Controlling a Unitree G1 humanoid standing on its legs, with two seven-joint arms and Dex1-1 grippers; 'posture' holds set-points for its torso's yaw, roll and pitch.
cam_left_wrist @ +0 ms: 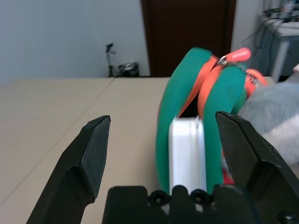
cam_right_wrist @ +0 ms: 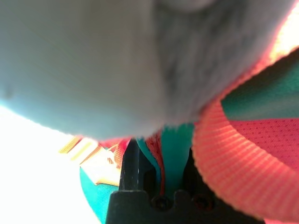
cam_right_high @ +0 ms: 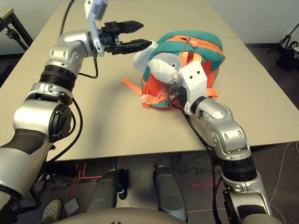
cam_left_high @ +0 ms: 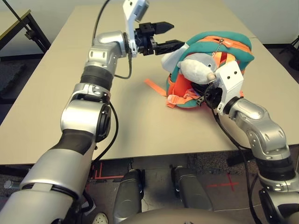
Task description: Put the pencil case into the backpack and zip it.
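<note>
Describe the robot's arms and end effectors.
Silver, glossy segmented arms with black bands at the joints and loose black cables; white wrist brackets with small dark dots. The left end effector has two black, angular, tapering fingers.

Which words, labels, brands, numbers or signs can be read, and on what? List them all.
None can be read.
Pencil case: no lettering I can make out.
Backpack: no lettering I can make out.
Red floor mark: a cross shape, not text.
</note>
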